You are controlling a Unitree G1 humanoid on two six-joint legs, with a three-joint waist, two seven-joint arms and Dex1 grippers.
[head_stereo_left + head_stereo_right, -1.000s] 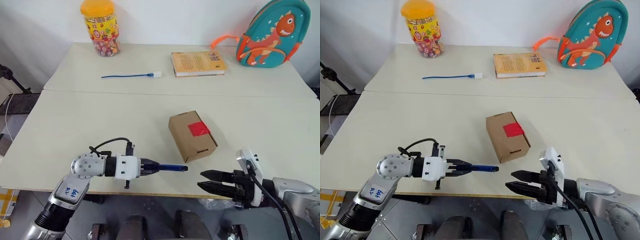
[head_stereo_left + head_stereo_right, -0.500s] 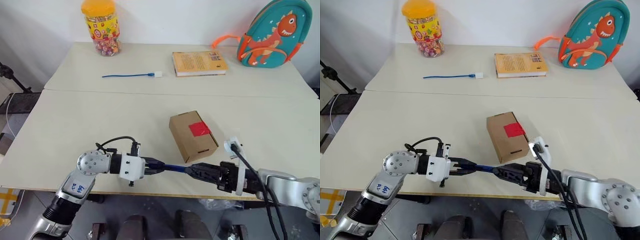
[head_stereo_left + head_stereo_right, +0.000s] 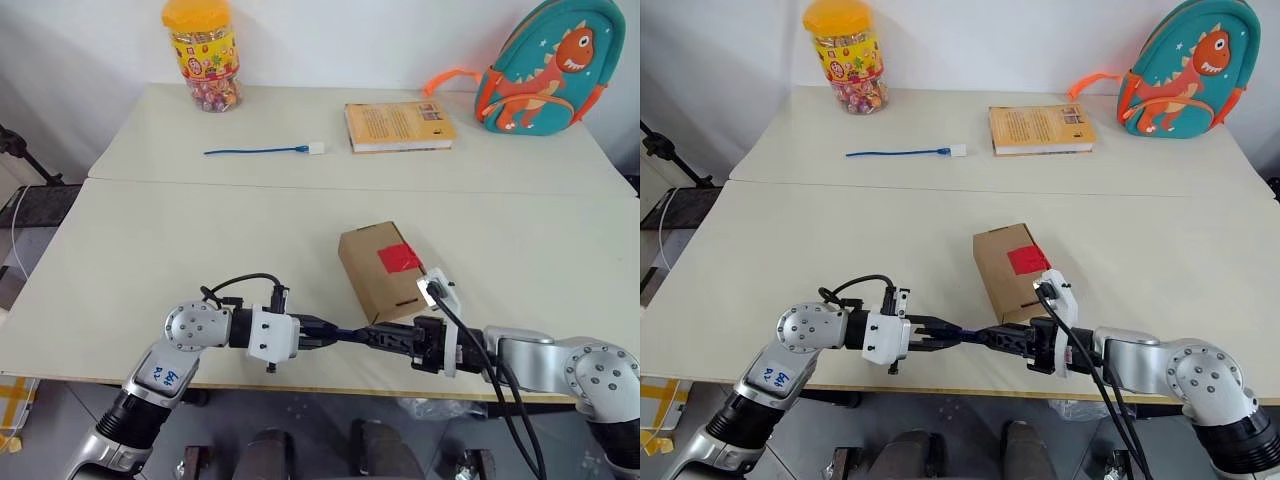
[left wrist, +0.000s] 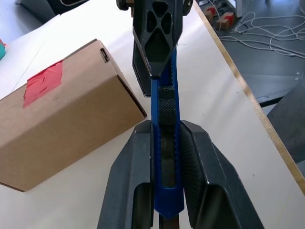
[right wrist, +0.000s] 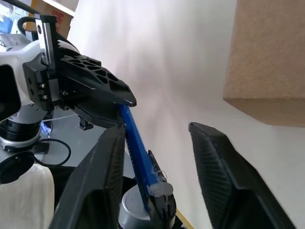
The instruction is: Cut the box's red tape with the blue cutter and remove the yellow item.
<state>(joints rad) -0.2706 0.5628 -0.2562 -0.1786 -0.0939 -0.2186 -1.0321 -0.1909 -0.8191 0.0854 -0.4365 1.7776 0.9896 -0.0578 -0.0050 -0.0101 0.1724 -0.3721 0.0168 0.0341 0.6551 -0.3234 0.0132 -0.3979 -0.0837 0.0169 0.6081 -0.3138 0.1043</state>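
Fingers (image 4: 131, 186) of my left gripper (image 3: 318, 332), matte black with ribbed inner pads, are clamped on the blue cutter (image 4: 164, 143), a slim flat plastic tool with a knurled black thumb slider on its upper face. I hold it level above the near edge of the table (image 3: 150, 240), pointing toward my right gripper (image 5: 157, 162). That gripper's two broad black fingers stand apart, one on each side of the cutter's free end; one finger lies right against the blue body and the other is clear of it, with a gap between.

Just beyond the two grippers sits the box (image 3: 385, 270), a small brown cardboard carton with sharp edges, a matte fibrous surface and a tuck-flap end facing me. The red tape (image 3: 398, 258), a bright square patch slightly wrinkled, lies across its top near the lid seam. The box is closed.

Farther back, on the second pale tabletop, a thin blue cable (image 3: 255, 151) with a white plug lies flat, and a yellow-orange book (image 3: 397, 126) beside it. At the far edge stand a clear candy jar (image 3: 202, 57) with a yellow lid and a teal dinosaur backpack (image 3: 540, 68).
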